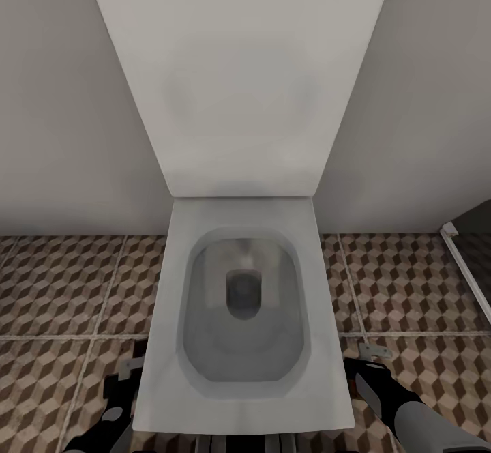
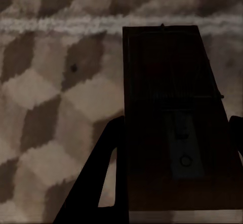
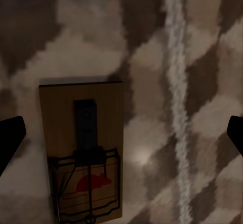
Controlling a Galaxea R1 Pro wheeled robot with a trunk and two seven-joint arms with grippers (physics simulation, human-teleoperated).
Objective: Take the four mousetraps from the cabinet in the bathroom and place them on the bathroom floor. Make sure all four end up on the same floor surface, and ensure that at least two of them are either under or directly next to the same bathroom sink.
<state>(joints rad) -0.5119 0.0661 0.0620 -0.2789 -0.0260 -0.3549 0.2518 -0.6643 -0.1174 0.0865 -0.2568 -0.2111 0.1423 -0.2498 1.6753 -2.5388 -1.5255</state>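
Overhead toilet (image 1: 242,289); left fingers (image 2: 106,168) clamp mousetrap (image 2: 167,128), right fingers (image 3: 10,138) spread

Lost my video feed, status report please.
Left gripper shut on mousetrap. Right gripper open over second mousetrap on bathroom floor. Toilet dead ahead.

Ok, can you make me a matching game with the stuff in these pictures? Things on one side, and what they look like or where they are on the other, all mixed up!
Things:
1. toilet
2. floor
3. mousetrap in the left wrist view
4. mousetrap in the right wrist view

Descriptions:
A. lies flat on the tiles between open fingers, red mark showing
B. white, square-edged, lid up
C. dark and shadowed, held between the gripper's fingers
D. brown and beige cube pattern with pale lines

Pairs: 1-B, 2-D, 3-C, 4-A
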